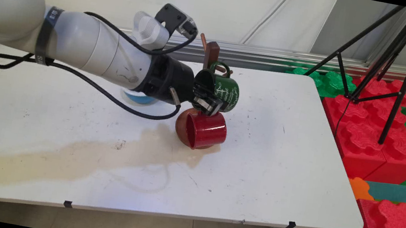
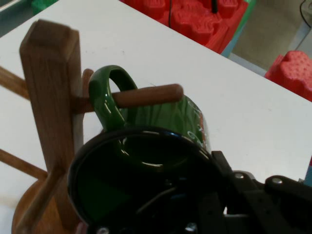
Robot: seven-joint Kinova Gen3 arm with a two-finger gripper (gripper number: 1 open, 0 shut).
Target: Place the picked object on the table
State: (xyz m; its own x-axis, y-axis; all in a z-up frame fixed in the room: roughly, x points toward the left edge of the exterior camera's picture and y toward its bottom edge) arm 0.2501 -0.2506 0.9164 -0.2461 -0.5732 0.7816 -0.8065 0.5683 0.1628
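Hand view: end effector (image 2: 214, 195) was clamped on green mug's (image 2: 146, 141) rim; handle threaded over wooden rack's (image 2: 51, 97) peg; main view: red mug (image 1: 205, 130) below, on lower rack peg.

A mug tree (image 1: 211, 56) stood mid-frame on the desk (image 1: 267, 173). One mug (image 1: 222, 90) hung by its handle on a peg (image 2: 146, 96), the hand (image 1: 207, 102) at its rim. Below it, another mug (image 1: 204, 129) hung on a lower peg.
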